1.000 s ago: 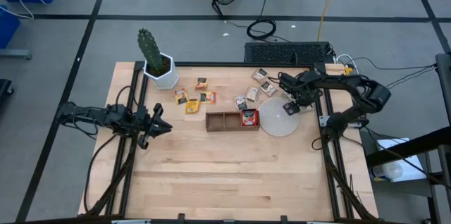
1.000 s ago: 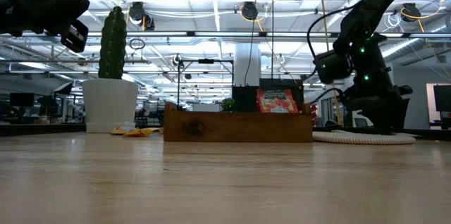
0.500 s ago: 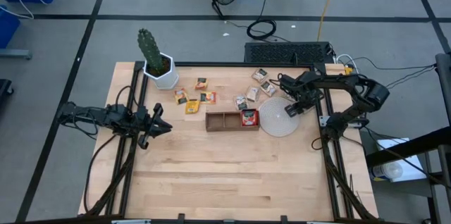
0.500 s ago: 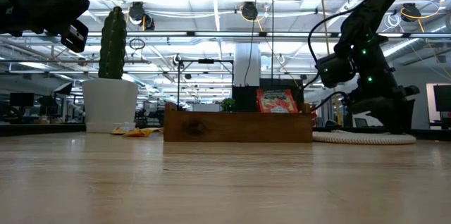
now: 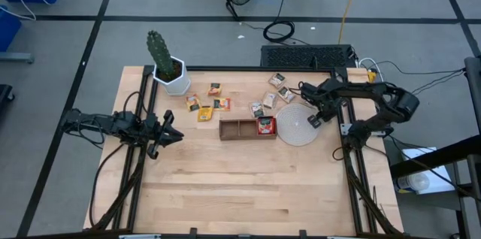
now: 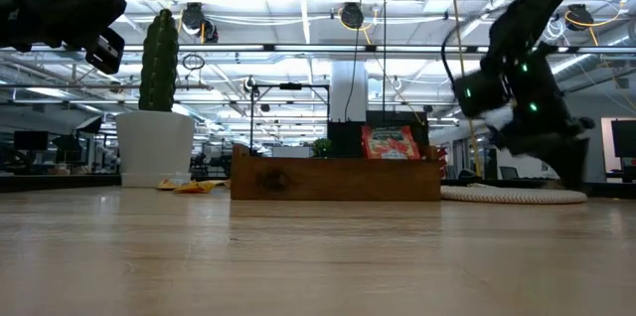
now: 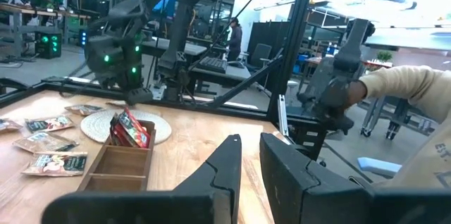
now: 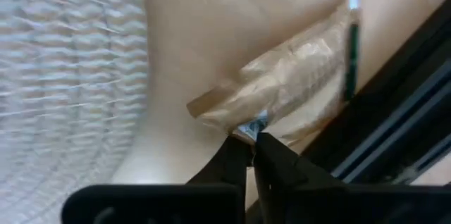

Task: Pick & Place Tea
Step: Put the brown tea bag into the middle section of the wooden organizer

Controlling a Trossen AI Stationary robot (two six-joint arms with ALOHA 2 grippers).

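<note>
The right gripper [image 8: 251, 146] is pinched shut on the near edge of a tan tea sachet [image 8: 292, 86]. In the right wrist view the packet fans out ahead of the fingertips, so it lies straight forward of the gripper, its long axis running on away from the tips toward the black table rail [image 8: 394, 111]. The woven round mat [image 8: 67, 76] lies just beside it.

In the high view the right gripper [image 5: 316, 118] sits at the 3 o'clock edge of the whitish mat [image 5: 294, 131]. Whether the sachet has lifted off the wood cannot be told.

From that gripper the wooden tray [image 5: 242, 128] lies toward 9 o'clock, across the mat. Its near compartment, the one touching the mat, already holds a red sachet [image 5: 265, 125]; the two compartments beyond look empty. By my reading, the coming move is a carry toward 9 o'clock over the mat, and the right arm is plainly the nearer one for it.

Farther on, loose sachets [image 5: 269, 98] lie at 12 o'clock of the tray, and yellow-orange sachets [image 5: 204, 111] toward 10 o'clock, near the potted cactus [image 5: 165, 62].

Farthest off, the left gripper [image 5: 170, 135] waits at the table's 9 o'clock edge, its fingers [image 7: 229, 164] drawn narrow and holding nothing.
</note>
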